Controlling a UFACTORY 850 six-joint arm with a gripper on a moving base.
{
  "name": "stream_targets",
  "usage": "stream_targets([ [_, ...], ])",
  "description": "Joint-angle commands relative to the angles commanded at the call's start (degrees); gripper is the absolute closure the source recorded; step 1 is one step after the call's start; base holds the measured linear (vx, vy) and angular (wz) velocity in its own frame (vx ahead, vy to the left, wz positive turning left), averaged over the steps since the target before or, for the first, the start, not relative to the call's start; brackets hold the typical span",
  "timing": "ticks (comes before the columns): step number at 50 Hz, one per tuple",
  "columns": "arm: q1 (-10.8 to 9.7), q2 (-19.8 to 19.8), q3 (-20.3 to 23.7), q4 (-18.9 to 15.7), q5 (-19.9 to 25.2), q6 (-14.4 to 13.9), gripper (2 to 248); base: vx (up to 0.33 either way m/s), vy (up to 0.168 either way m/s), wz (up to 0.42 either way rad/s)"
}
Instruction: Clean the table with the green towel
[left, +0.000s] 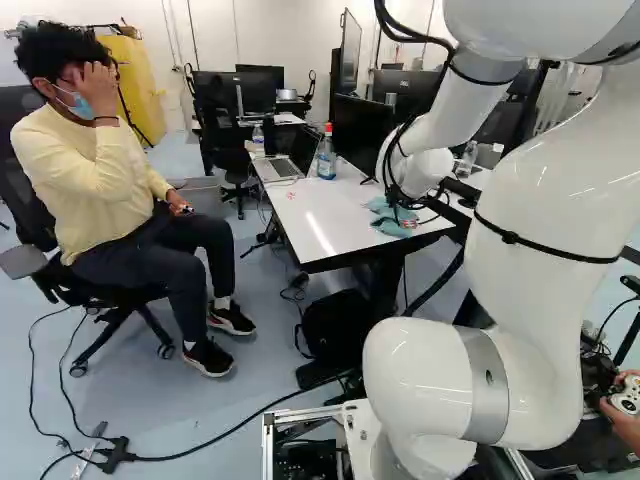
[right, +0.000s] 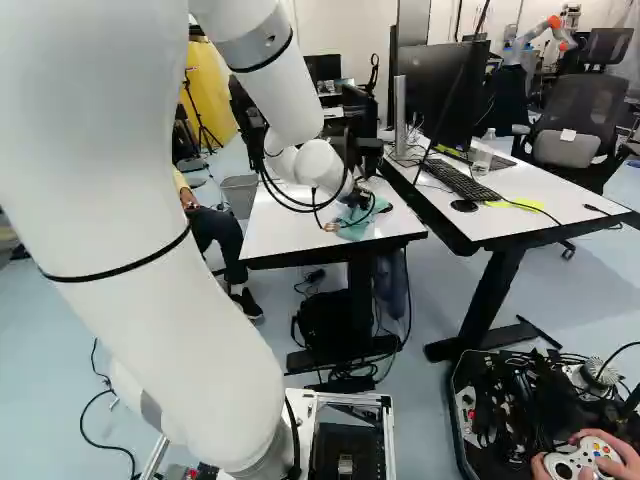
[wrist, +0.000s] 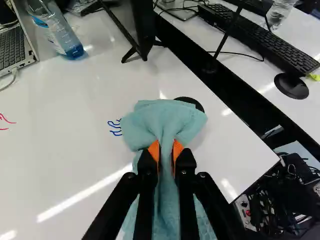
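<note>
The towel is held by the gripper: a gathered fold of it is pinched between the two orange pads, which stand narrow, one on each side. One part of the towel is spread ahead of the fingers, and the rest is seen under them. It is placed over the white table, near the corner that is closest to the base. Just beside the towel, some blue marks are seen on the table; red marks are found farther to the laptop side. A round black disc is partly covered by the towel. Farther along the table, the bottle is seen between the laptop and the monitor.
</note>
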Motion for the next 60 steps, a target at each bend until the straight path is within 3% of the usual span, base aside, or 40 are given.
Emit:
stream_targets([
  [60, 0.0, 0.0, 0.0, 0.0, -6.1, 0.0, 199, 0.0, 0.0, 0.0],
])
